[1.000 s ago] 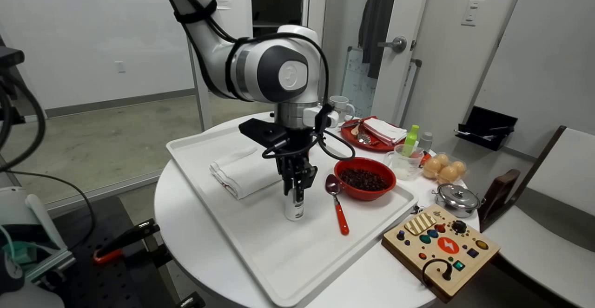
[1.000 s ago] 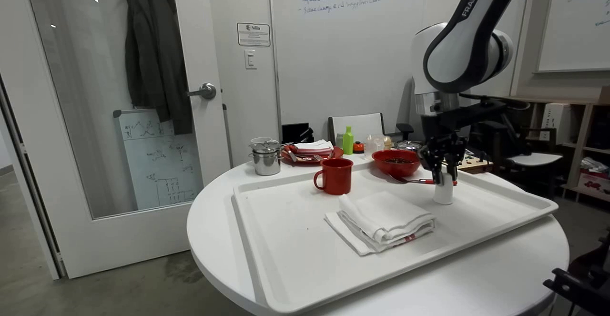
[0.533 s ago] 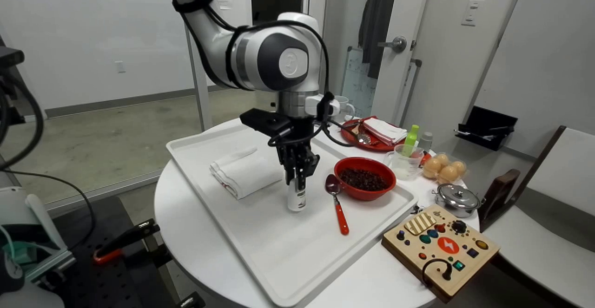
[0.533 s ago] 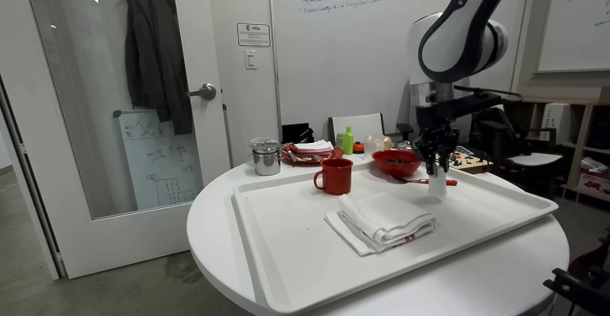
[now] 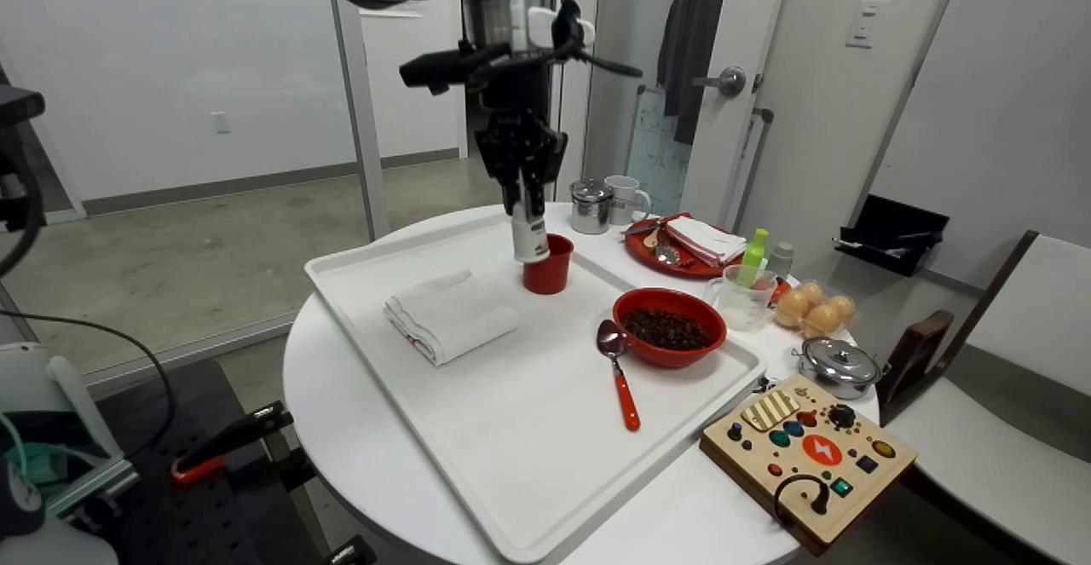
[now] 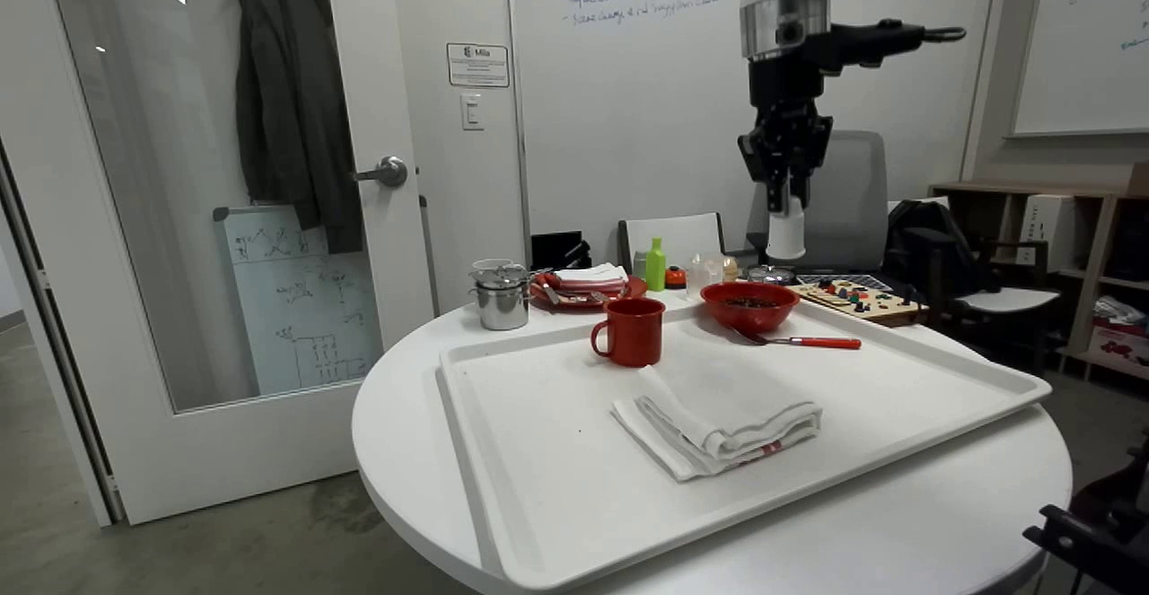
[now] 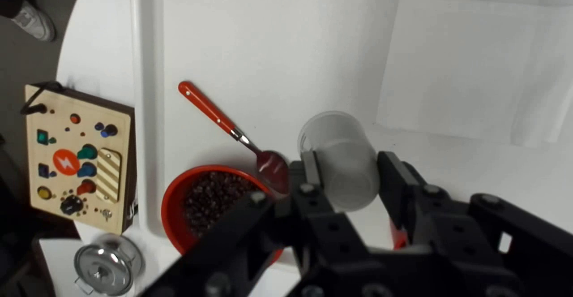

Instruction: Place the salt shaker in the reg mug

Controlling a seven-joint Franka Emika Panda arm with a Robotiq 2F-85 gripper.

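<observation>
My gripper point(image 5: 526, 200) is shut on the salt shaker point(image 5: 530, 243), a small pale cylinder, and holds it well above the tray, a little tilted. In an exterior view the shaker point(image 6: 787, 236) hangs high under the gripper point(image 6: 787, 198), right of and higher than the mug. In the wrist view the fingers point(image 7: 388, 169) press both sides of the shaker point(image 7: 347, 171). The red mug point(image 6: 634, 335) stands upright on the tray, handle to the left there. It is partly behind the shaker in an exterior view point(image 5: 552, 271); a red sliver point(image 7: 397, 236) shows behind the gripper in the wrist view.
A white tray point(image 5: 503, 463) lies on the round table. It holds a folded white cloth point(image 6: 727, 420), a red bowl point(image 5: 673, 362) of dark beans and a red-handled spoon point(image 5: 626, 399). A metal pot point(image 6: 503, 306), a red plate point(image 6: 588, 306) and a wooden button box point(image 5: 810, 463) stand around it.
The gripper has lifted the salt shaker off the tray and carried it high up, slightly leftward in both exterior views. The mug has come into sight behind it. Other things have stayed put.
</observation>
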